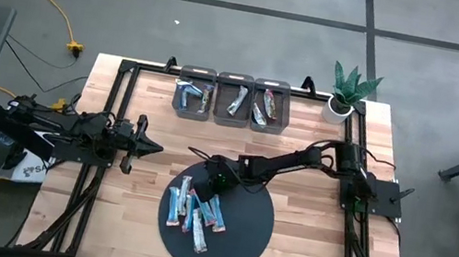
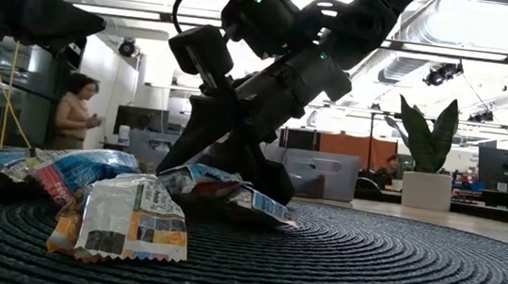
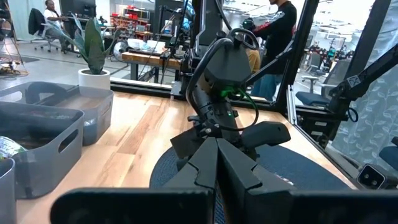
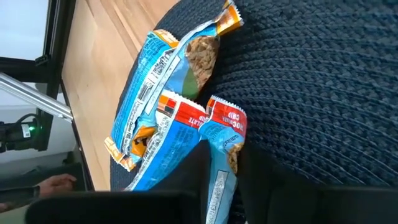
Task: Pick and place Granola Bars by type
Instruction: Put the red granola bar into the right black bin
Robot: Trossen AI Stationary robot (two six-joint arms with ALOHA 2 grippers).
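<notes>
The wooden bench (image 1: 302,253) carries a round dark woven mat (image 1: 244,234) near its front, and three grey bins (image 1: 232,110) sit in a row at the back, each already holding a few wrapped bars. A potted plant (image 1: 348,92) stands beside them at the corner. The left arm waits off to the side, its left gripper (image 1: 152,145) hanging over bare wood with its fingers brought together on nothing. The right arm reaches across to the mat's rear edge, where the right gripper (image 1: 214,178) is down among the Granola Bars (image 1: 199,212), its fingers narrowing on the end of a light blue wrapper (image 4: 214,168). The bars look light, thin and crinkly, with slippery foil that would likely slide, so a pinch across the flat crimped end seems safest.
</notes>
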